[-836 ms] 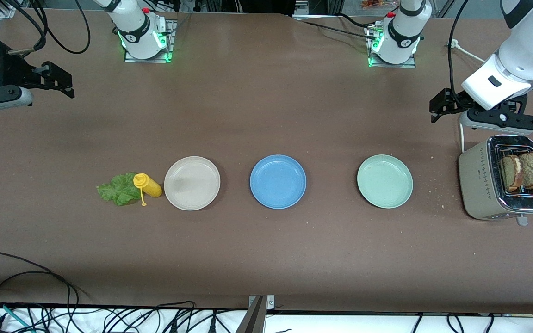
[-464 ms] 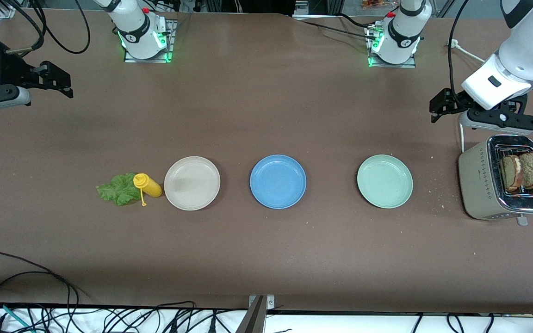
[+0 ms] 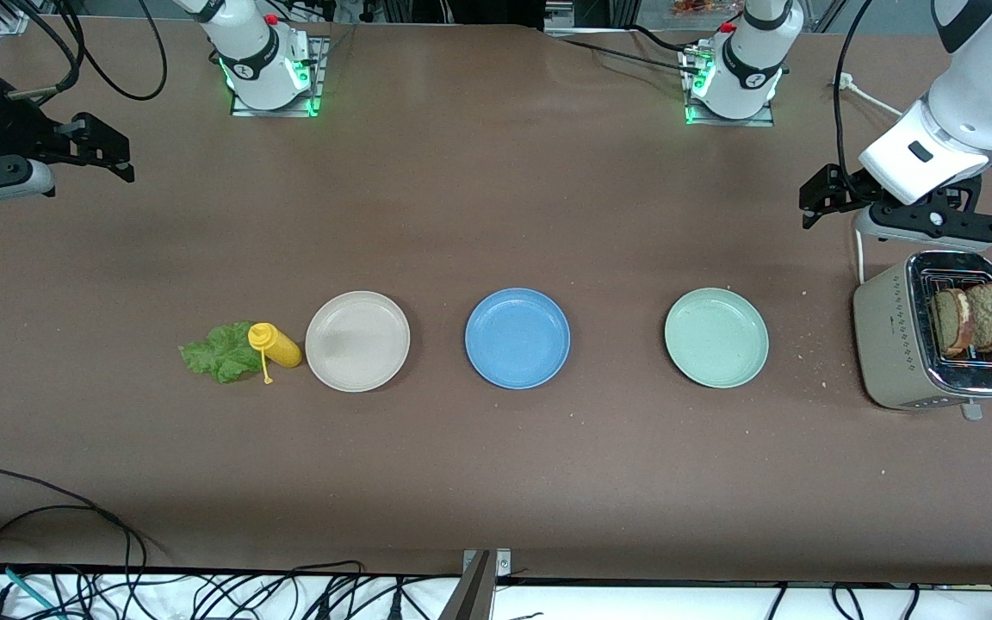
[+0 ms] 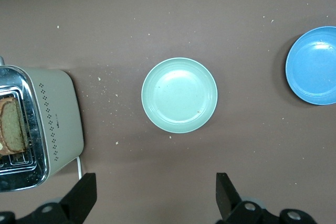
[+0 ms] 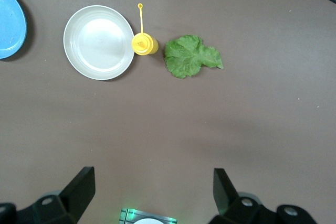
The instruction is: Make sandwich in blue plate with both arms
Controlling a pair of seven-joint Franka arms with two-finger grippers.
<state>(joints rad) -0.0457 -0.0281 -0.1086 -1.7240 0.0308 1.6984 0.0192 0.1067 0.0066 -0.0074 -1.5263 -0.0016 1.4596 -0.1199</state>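
The blue plate (image 3: 517, 337) lies empty in the middle of the table, between two other plates; its rim (image 4: 314, 65) also shows in the left wrist view. Two brown toast slices (image 3: 975, 317) stand upright in a toaster (image 3: 896, 340) at the left arm's end. A green lettuce leaf (image 3: 219, 351) lies flat at the right arm's end. My left gripper (image 3: 810, 203) hangs open and holds nothing, over bare table beside the toaster. High over the table's right-arm end, my right gripper (image 3: 120, 155) is open too, with nothing in it.
A beige plate (image 3: 357, 341) lies toward the right arm's end and a pale green plate (image 3: 716, 337) toward the left arm's end. A yellow squeeze bottle (image 3: 276, 345) lies between lettuce and beige plate. Crumbs dot the table near the toaster. Cables run along the front edge.
My right gripper has barely moved. The left arm and everything on the table are unmoved.
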